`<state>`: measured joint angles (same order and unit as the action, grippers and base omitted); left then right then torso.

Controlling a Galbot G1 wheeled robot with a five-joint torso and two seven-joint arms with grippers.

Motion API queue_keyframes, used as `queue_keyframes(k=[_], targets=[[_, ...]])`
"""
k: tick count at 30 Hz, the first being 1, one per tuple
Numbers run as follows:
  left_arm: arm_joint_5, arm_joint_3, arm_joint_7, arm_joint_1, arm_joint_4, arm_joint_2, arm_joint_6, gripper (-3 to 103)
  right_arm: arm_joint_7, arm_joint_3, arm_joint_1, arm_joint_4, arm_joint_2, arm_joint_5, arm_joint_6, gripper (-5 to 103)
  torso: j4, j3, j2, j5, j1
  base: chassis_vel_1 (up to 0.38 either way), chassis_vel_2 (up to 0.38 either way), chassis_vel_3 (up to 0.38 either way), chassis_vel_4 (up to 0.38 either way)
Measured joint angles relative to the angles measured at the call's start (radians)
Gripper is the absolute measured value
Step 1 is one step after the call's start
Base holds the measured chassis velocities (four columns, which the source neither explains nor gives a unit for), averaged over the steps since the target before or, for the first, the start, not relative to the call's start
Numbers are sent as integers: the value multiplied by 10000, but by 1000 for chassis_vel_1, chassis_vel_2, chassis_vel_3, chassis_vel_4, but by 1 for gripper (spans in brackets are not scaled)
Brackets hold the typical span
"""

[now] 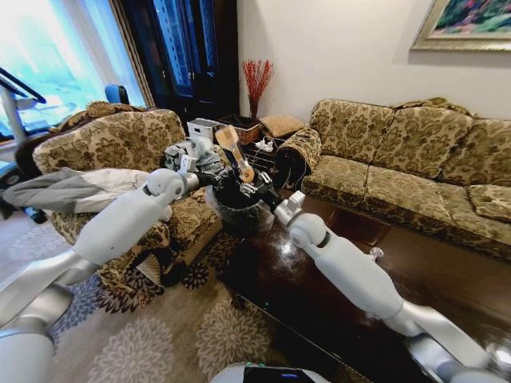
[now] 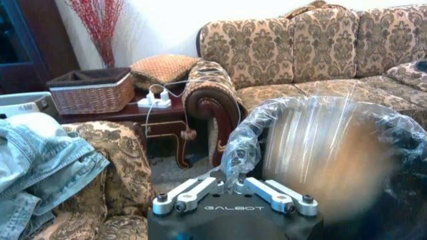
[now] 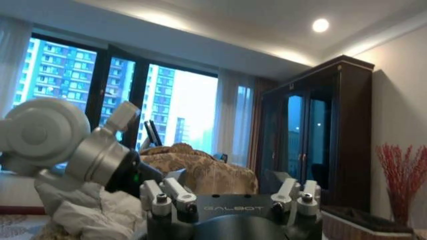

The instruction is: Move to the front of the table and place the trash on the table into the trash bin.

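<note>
At the far left corner of the table (image 1: 431,279), the trash bin (image 1: 239,211) is seen held up by its rim in the left gripper between the patterned armchair (image 1: 120,144) and the sofa (image 1: 399,159). Its clear bag is puffed over the rim. Both arms are stretched toward it from the near side.

The left gripper (image 1: 204,180) is held at the bin's left rim. In the left wrist view its fingers are drawn together at the crinkled edge of the bag and appear clamped on it, though the tips are partly hidden by the plastic. The right gripper (image 1: 259,190) is placed just over the right side of the bin, turned upward toward the window (image 3: 187,115). In the right wrist view its finger links are spread well apart and nothing is seen between them.

The tan bottle-like piece (image 1: 236,153) is seen tilted above the bin's mouth, just beside the right gripper. In the left wrist view it shows as a tan smear across the bag's opening. Whether it is touched by anything cannot be told.

A small silver-grey item (image 1: 375,254) is left on the tabletop, well apart from the bin.
</note>
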<state>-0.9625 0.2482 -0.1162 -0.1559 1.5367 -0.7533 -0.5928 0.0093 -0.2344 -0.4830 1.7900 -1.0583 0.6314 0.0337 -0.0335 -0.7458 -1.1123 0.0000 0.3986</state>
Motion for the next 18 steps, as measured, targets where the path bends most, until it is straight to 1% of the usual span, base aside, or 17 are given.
queue_keyframes(k=[2,5,6,8,9,10,12,13,15,16,17,18], targets=[[-3,-23,-1,-3,34,17,-1,3,20,-1,-23,0,0,-3,13,83,0,0,0,2,0,0,0,0,0],[-45,-128,-3,-17,180,144,-5,3,192,-21,-56,31,-67,-22,61,98,-3,0,0,1,-1,0,0,0,0],[-45,-128,-3,-17,180,144,-5,3,192,-21,-56,31,-67,-22,61,98,-3,0,0,1,-1,0,0,0,0],[-71,-314,-1,-120,299,243,-53,3,674,76,-97,438,-30,209,244,100,-5,0,0,1,0,0,0,0,0],[-71,-314,-1,-120,299,243,-53,3,674,76,-97,438,-30,209,244,100,-5,0,0,1,0,0,0,0,0],[-82,-465,0,-239,420,319,-76,3,1054,253,-170,919,100,518,434,100,-6,0,0,1,1,0,0,0,0],[-82,-845,-5,-625,756,469,-135,3,1554,762,-403,1807,504,1238,812,100,-5,0,0,0,1,0,0,0,0],[-82,-845,-5,-625,756,469,-135,3,1554,762,-403,1807,504,1238,812,100,-5,0,0,0,1,0,0,0,0],[63,-1354,-38,-1296,1282,650,-169,3,2027,1852,-870,2897,1220,2247,1410,100,-5,1,0,5,0,0,0,0,0],[350,-1678,-107,-1818,1615,756,-75,3,2258,2683,-1305,3542,1912,2772,1700,100,-1,2,-1,2,-1,0,0,0,0],[350,-1678,-107,-1818,1615,756,-75,3,2258,2683,-1305,3542,1912,2772,1700,100,-1,2,-1,2,-1,0,0,0,0],[659,-2005,-160,-2317,1906,840,61,3,2425,3216,-1723,3961,2496,2995,1839,100,2,2,-2,-2,-1,0,0,0,0]])
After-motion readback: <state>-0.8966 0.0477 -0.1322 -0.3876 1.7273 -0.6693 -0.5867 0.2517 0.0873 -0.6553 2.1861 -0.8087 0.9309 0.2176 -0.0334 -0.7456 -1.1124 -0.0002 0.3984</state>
